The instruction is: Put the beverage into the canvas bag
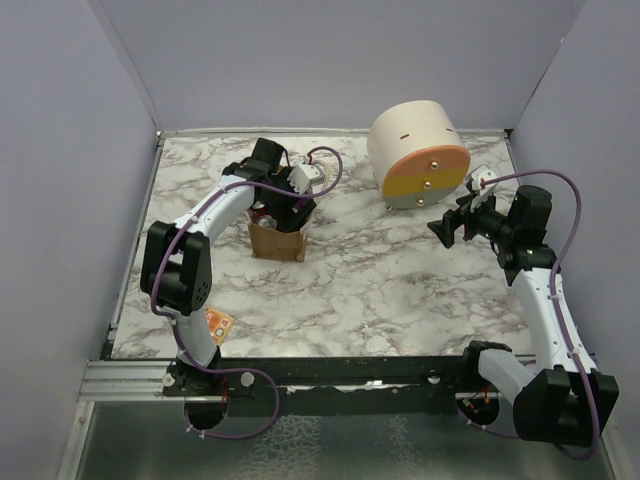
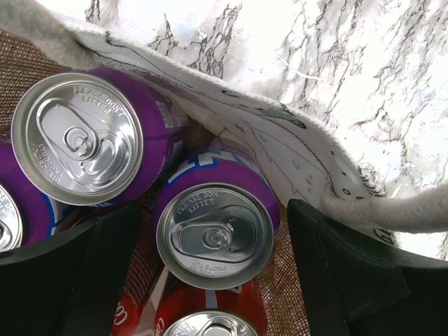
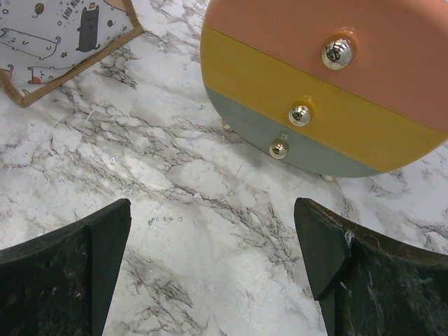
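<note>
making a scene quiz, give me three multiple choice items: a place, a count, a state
1. The left gripper is: A over the small tan-brown canvas bag; B at the far right corner; C at the near edge.
2. Shiny metal knobs on the large cream cylinder: A two; B three; C five.
3. The right gripper is: A shut on a can; B shut on a handle; C open, empty.
1A, purple cans inside the bag show below it. 2B, three show on its face. 3C, only white marble table between its fingers.

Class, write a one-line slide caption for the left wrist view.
Left gripper open inside the canvas bag, fingers either side of an upright purple can among other cans.
</note>
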You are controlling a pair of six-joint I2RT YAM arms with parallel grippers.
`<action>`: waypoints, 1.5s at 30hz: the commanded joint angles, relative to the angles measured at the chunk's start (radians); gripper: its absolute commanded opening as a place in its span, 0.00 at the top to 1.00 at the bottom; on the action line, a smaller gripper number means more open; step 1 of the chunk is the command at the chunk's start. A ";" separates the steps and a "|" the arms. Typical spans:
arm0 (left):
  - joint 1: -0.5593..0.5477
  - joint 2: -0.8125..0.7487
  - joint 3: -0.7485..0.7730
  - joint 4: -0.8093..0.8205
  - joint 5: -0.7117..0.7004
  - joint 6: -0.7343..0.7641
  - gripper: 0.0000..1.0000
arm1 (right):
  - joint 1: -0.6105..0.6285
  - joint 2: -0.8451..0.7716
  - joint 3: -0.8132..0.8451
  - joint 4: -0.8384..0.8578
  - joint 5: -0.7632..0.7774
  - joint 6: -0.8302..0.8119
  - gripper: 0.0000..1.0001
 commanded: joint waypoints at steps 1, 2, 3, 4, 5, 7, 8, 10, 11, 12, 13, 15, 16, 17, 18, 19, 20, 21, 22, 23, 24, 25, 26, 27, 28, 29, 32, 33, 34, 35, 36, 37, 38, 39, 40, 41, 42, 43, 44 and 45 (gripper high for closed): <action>-0.005 -0.033 0.019 -0.006 -0.019 0.014 0.11 | -0.006 -0.011 -0.015 0.030 -0.017 -0.012 0.00; -0.004 -0.035 0.020 -0.006 -0.020 0.015 0.10 | -0.006 -0.011 -0.015 0.031 -0.016 -0.010 0.00; -0.004 -0.037 0.021 -0.005 -0.020 0.016 0.09 | -0.006 -0.009 -0.015 0.031 -0.018 -0.010 0.00; -0.004 -0.039 0.020 -0.006 -0.020 0.016 0.08 | -0.006 -0.008 -0.015 0.031 -0.018 -0.009 0.00; -0.004 -0.043 0.020 -0.006 -0.020 0.017 0.07 | -0.006 -0.006 -0.015 0.030 -0.019 -0.010 0.00; -0.004 -0.047 0.019 -0.006 -0.021 0.018 0.07 | -0.006 -0.005 -0.015 0.031 -0.018 -0.010 0.00; -0.004 -0.050 0.019 -0.006 -0.020 0.018 0.07 | -0.005 -0.004 -0.015 0.031 -0.018 -0.010 0.00; -0.004 -0.054 0.021 -0.005 -0.020 0.017 0.06 | -0.006 -0.005 -0.015 0.031 -0.016 -0.010 0.00; -0.005 -0.057 0.022 -0.003 -0.021 0.017 0.06 | -0.006 -0.006 -0.016 0.031 -0.015 -0.010 0.00; -0.004 -0.059 0.022 -0.003 -0.021 0.018 0.06 | -0.006 -0.006 -0.017 0.032 -0.014 -0.010 0.00; -0.004 -0.061 0.021 -0.002 -0.019 0.018 0.06 | -0.006 -0.005 -0.016 0.033 -0.015 -0.010 0.00; -0.004 -0.060 0.024 -0.005 -0.014 0.017 0.06 | -0.006 -0.005 -0.016 0.033 -0.013 -0.011 0.00; -0.004 -0.060 0.025 -0.005 -0.015 0.016 0.05 | -0.006 -0.004 -0.016 0.033 -0.013 -0.011 0.00; -0.004 -0.060 0.027 -0.006 -0.013 0.015 0.05 | -0.006 -0.005 -0.018 0.033 -0.013 -0.012 0.00; -0.004 -0.061 0.028 -0.006 -0.012 0.014 0.04 | -0.006 -0.005 -0.017 0.033 -0.013 -0.012 0.01; -0.004 -0.062 0.031 -0.006 -0.011 0.013 0.03 | -0.006 -0.004 -0.017 0.033 -0.012 -0.012 0.00; -0.004 -0.063 0.033 -0.007 -0.009 0.010 0.03 | -0.006 -0.004 -0.017 0.033 -0.012 -0.012 0.00; -0.004 -0.064 0.035 -0.007 -0.007 0.009 0.02 | -0.006 -0.004 -0.018 0.033 -0.012 -0.012 0.00; -0.004 -0.066 0.037 -0.007 -0.003 0.007 0.02 | -0.006 -0.003 -0.017 0.033 -0.012 -0.011 0.00; -0.004 -0.066 0.039 -0.008 -0.002 0.004 0.02 | -0.006 -0.003 -0.017 0.032 -0.013 -0.012 0.00; -0.005 -0.064 0.043 -0.010 0.001 -0.001 0.02 | -0.006 -0.003 -0.018 0.033 -0.014 -0.012 0.00; -0.004 -0.064 0.047 -0.015 0.005 -0.003 0.02 | -0.006 -0.004 -0.018 0.033 -0.014 -0.011 0.00; -0.004 -0.064 0.051 -0.017 0.009 -0.005 0.02 | -0.006 -0.005 -0.018 0.034 -0.015 -0.011 0.00; -0.004 -0.068 0.054 -0.019 0.012 -0.007 0.02 | -0.006 -0.004 -0.019 0.034 -0.015 -0.012 0.00; -0.004 -0.071 0.055 -0.017 0.014 -0.011 0.02 | -0.006 -0.004 -0.019 0.034 -0.014 -0.011 0.00; -0.004 -0.073 0.056 -0.014 0.018 -0.013 0.02 | -0.006 -0.003 -0.018 0.034 -0.015 -0.012 0.00; -0.004 -0.077 0.057 -0.015 0.014 -0.013 0.01 | -0.006 -0.004 -0.019 0.034 -0.016 -0.012 0.01; -0.004 -0.080 0.058 -0.015 0.013 -0.013 0.01 | -0.006 -0.004 -0.018 0.034 -0.015 -0.012 0.00; -0.004 -0.082 0.058 -0.015 0.012 -0.012 0.01 | -0.006 -0.005 -0.018 0.034 -0.015 -0.012 0.00; -0.004 -0.084 0.059 -0.013 0.011 -0.014 0.01 | -0.006 -0.004 -0.018 0.034 -0.017 -0.012 0.00; -0.004 -0.089 0.060 -0.013 0.010 -0.014 0.01 | -0.006 -0.004 -0.018 0.034 -0.017 -0.012 0.00; -0.004 -0.092 0.062 -0.012 0.010 -0.013 0.01 | -0.006 -0.004 -0.018 0.034 -0.017 -0.012 0.00; -0.004 -0.096 0.066 -0.012 0.008 -0.014 0.01 | -0.006 -0.004 -0.018 0.034 -0.017 -0.011 0.00; -0.004 -0.101 0.069 -0.013 0.007 -0.015 0.01 | -0.006 -0.005 -0.019 0.034 -0.018 -0.011 0.00; -0.004 -0.106 0.071 -0.013 0.005 -0.015 0.01 | -0.006 -0.006 -0.018 0.034 -0.018 -0.011 0.00; -0.004 -0.110 0.075 -0.010 0.002 -0.015 0.01 | -0.006 -0.007 -0.018 0.033 -0.018 -0.011 0.00; -0.005 -0.113 0.077 -0.010 0.000 -0.015 0.01 | -0.006 -0.006 -0.018 0.034 -0.020 -0.012 0.00; -0.004 -0.113 0.079 -0.009 -0.001 -0.015 0.01 | -0.006 -0.006 -0.019 0.034 -0.019 -0.012 0.00; -0.004 -0.113 0.079 -0.005 -0.003 -0.016 0.01 | -0.005 -0.005 -0.018 0.034 -0.020 -0.012 0.00; -0.004 -0.113 0.079 -0.001 -0.004 -0.021 0.01 | -0.006 -0.005 -0.019 0.034 -0.021 -0.012 0.00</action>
